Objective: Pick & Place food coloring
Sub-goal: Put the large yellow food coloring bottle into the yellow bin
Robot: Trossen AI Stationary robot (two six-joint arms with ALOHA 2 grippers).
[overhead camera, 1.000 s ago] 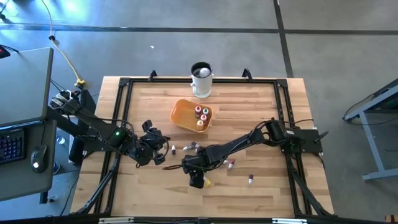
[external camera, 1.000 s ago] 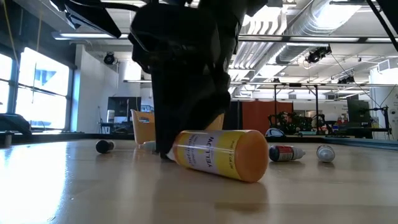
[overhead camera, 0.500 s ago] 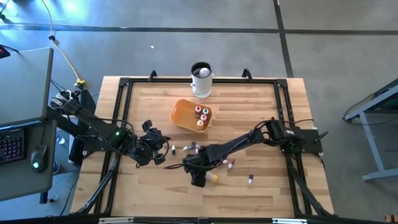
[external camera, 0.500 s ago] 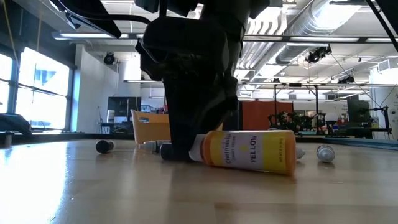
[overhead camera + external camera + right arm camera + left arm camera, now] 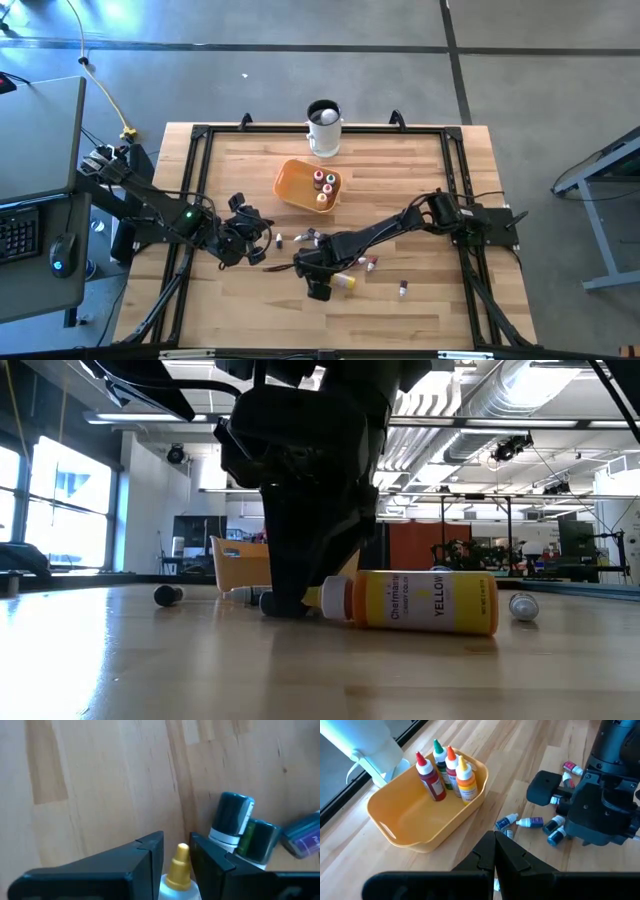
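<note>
Orange bowl [image 5: 300, 190] near table [image 5: 250, 310] centre, tilted a little, also seen as a yellow tub in the left wrist view [image 5: 410, 827]. White mug [image 5: 324, 128] upright at the far edge, just beyond. Desk with keyboard [image 5: 18, 232] and mouse [image 5: 62, 252] off to the left.

Yellow food coloring bottle [image 5: 425, 601], black lettering; orange bowl [image 5: 296, 187]; white mug [image 5: 323, 130]; light wood worktop [image 5: 400, 170]; black fingers [image 5: 142, 851].

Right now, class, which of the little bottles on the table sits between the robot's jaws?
The yellow bottle lying on its side: its pointed cap is between the right gripper's jaws. The other loose bottles lie apart.
</note>
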